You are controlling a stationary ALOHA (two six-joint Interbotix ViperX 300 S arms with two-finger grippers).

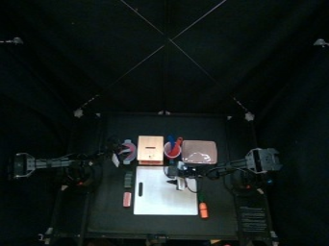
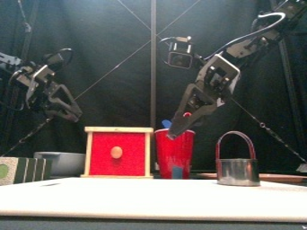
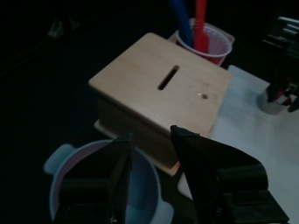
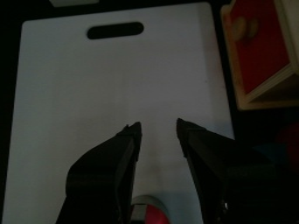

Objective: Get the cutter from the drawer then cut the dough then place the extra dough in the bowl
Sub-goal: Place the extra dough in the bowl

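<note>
The pale wooden box [image 2: 118,153] stands behind the white cutting board [image 1: 164,192], its red drawer front flush with the box. The metal cutter [image 2: 238,167] with its wire handle stands upright on the board, to the right of the red cup [image 2: 175,153]. My left gripper [image 3: 155,144] hangs open above the box [image 3: 158,87] and the blue-grey bowl [image 3: 100,175], holding nothing. My right gripper [image 4: 158,131] hovers open over the bare board [image 4: 105,96], left of the cutter in the front view [image 2: 180,119]. I cannot make out any dough disc.
The red cup [image 3: 208,44] holds a blue and a red toy knife to the right of the box. A pink tray [image 1: 201,149] lies at the back right. A small red thing [image 1: 203,207] sits at the board's right edge, another [image 1: 127,199] left of the board.
</note>
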